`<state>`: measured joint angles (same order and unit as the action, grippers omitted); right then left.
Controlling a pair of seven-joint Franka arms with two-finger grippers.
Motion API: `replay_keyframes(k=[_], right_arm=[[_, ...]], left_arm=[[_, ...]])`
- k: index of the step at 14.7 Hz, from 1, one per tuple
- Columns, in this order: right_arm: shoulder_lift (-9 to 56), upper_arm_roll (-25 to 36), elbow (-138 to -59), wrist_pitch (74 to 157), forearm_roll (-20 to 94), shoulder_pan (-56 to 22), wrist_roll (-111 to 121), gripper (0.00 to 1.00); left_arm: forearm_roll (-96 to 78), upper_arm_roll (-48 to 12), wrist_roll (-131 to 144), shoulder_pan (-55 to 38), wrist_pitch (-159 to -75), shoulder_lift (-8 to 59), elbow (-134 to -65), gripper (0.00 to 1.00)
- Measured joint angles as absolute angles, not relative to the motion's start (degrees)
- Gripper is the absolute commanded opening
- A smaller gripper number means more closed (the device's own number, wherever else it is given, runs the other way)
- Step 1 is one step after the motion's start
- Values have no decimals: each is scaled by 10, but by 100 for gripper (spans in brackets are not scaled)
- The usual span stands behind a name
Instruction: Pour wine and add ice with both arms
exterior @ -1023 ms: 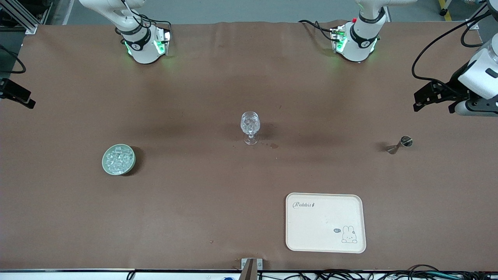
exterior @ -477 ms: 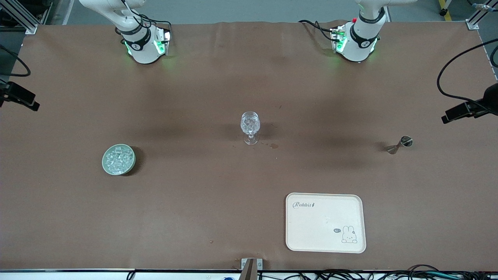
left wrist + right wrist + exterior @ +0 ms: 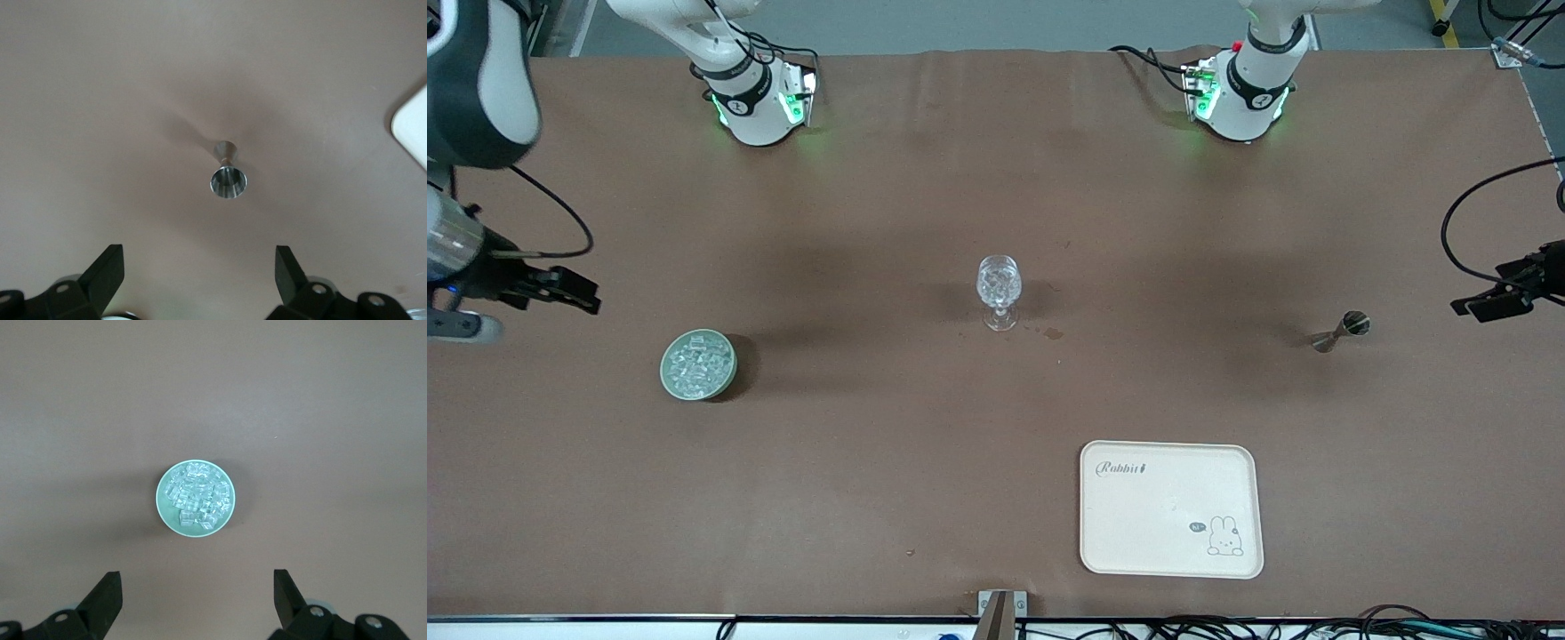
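The small silver hourglass measuring cup stands on the brown table toward the left arm's end; no liquid shows in it. My left gripper hangs open and empty in the air beside it, and the cup shows ahead of its fingers. The ice is heaped in a pale green bowl toward the right arm's end. My right gripper is open and empty above the table beside the bowl, with the ice in its view.
A patterned clear stemmed glass stands at the table's middle with a small wet spot beside it. A cream rabbit tray lies nearer the front camera; its corner shows in the left wrist view.
The right arm has swung in over the table, bringing its gripper close to the ice bowl. The left gripper has shifted toward the table's end and come level with the measuring cup.
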<state>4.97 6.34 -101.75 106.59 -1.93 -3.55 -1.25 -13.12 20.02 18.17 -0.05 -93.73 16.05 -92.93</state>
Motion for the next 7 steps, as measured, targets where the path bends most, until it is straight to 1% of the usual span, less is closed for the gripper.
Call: replay_keyframes(k=[3,7], right_arm=[[55,63,-1088,1144,-19,-41,-12,100],[88,64,-1164,1263,-19,-42,-12,100]], left_arm=[[-244,266,202,2,-935,220,-931,100],[-358,306,217,5,-930,297,-945,100]])
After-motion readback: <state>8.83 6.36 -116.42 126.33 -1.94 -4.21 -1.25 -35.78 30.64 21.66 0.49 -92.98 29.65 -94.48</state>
